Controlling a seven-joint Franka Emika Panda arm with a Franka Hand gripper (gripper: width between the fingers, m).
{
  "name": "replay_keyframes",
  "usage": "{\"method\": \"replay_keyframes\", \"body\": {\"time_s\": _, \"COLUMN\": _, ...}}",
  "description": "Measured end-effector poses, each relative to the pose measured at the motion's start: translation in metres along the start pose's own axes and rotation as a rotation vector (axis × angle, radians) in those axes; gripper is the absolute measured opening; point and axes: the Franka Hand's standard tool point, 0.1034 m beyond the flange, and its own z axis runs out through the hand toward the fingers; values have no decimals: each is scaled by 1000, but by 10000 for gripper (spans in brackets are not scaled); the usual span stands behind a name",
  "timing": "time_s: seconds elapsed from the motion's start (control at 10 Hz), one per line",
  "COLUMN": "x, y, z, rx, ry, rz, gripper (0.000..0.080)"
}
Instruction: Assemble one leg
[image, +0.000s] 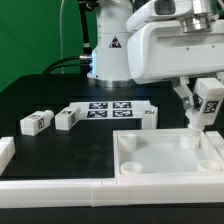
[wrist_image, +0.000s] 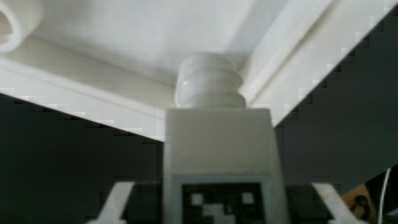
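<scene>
Black table (image: 40, 100), green backdrop (image: 30, 40), gripper (image: 197, 115) clasping leg (image: 209, 100)

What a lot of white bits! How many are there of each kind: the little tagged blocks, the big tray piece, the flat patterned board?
Legs: 4, three loose on the table, one held in the gripper
Square panel with corner sockets: 1
Marker board: 1
Total: 6

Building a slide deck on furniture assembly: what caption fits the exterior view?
Panda gripper holding one tagged leg at a corner of the white panel, other legs lying near the marker board.
</scene>
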Motion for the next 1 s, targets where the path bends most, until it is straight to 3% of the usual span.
{"method": "replay_keyframes", "body": {"time_s": 0.1, "x": 13, "y": 2, "z": 6, "rx": 2, "ry": 13, "rz": 1, "gripper": 287}}
{"method": "replay_keyframes", "body": {"time_s": 0.3, "x": 25, "y": 6, "z": 16, "rx": 5, "ry": 23, "rz": 5, "gripper": 287}}
{"method": "replay_keyframes", "body": {"time_s": 0.6, "x": 19, "y": 9, "z": 31, "rx": 4, "ry": 26, "rz": 9, "gripper": 287}}
{"method": "replay_keyframes", "body": {"time_s": 1.0, "x": 11, "y": 2, "z": 44, "rx": 3, "ry": 45, "rz": 9, "gripper": 287}}
